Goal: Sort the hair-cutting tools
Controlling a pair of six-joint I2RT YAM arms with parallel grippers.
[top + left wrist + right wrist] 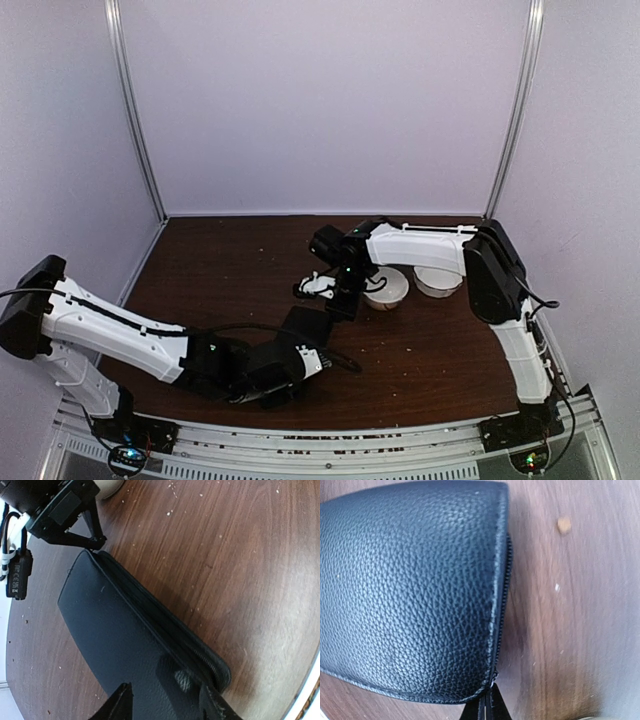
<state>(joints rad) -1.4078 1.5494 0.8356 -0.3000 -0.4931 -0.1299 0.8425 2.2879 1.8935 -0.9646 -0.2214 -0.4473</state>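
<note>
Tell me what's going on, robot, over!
Left gripper open over the black zip case. Right gripper pinched shut at its zipper. No scissors in sight; case zipped. Two white bowls off to the side.

L fingers (119, 703) cropped at btm edge; case (125, 640) inside hidden.

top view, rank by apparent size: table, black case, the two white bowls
1. wooden table, largest by far.
2. black zip case, left bowl and right bowl look much alike; the right arm partly hides the left bowl, so unranked.
</note>
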